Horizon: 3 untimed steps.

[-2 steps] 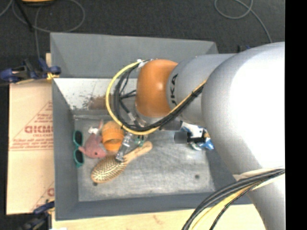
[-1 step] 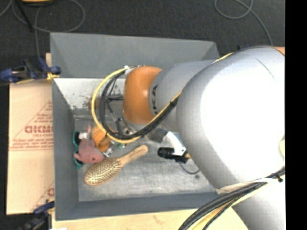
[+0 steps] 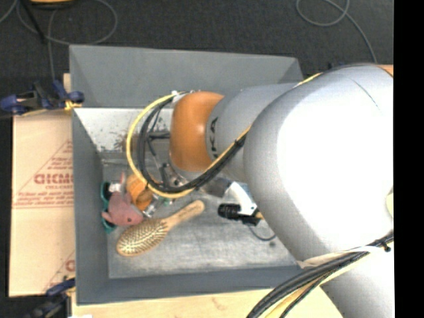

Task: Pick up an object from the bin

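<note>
Pickup not done yet, by the look of it. No lift so far, with every thing down on the floor of the bin [image 3: 89, 211].

Closest to the arm's tip: small orange round thing [image 3: 137, 188], near the bin's left wall and half tucked under the cables. Right against it, a bit nearer the front edge: pink soft toy [image 3: 122, 210]. Behind the toy, up against the left wall: bits of something green [image 3: 105, 192], too hidden to name. Next to the toy, toward the front-left corner: wooden hairbrush [image 3: 158, 230], lying flat, handle pointing at the middle of the bin. Farther along, near the middle: black and white thing [image 3: 237, 209], well apart from the toy and partly under the arm.

Above all that: big grey arm [image 3: 318, 164] with its orange cover [image 3: 192, 131] and a loop of yellow and black cables [image 3: 142, 152], reaching low over the left half of the bin.

Open or closed down there? Cannot tell, with the tip hidden under the cover and cables. Holding anything? Cannot tell either.

Left to do, most likely: close on one thing, then lift it clear of the bin.
</note>
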### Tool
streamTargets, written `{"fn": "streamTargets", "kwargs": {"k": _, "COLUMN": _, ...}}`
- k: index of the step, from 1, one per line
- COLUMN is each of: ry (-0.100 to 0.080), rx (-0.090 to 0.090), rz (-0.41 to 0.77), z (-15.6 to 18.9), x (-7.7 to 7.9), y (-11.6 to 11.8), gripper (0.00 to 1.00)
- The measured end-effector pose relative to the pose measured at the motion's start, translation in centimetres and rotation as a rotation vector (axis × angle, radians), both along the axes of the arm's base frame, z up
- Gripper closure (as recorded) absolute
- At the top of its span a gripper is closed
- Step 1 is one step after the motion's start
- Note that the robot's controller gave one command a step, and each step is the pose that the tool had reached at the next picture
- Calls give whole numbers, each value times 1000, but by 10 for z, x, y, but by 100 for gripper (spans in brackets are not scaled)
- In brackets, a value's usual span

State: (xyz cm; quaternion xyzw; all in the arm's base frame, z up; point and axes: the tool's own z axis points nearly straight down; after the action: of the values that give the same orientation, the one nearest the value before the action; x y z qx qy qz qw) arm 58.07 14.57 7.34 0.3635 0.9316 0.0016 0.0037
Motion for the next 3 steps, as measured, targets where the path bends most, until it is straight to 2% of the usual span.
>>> {"fn": "streamTargets", "kwargs": {"k": 1, "ry": 11, "rx": -1, "rz": -9, "z": 30, "x": -8, "y": -9, "gripper": 100}}
{"fn": "streamTargets", "kwargs": {"k": 3, "ry": 12, "rx": -1, "rz": -49, "z": 118, "x": -4, "y": -6, "gripper": 100}}
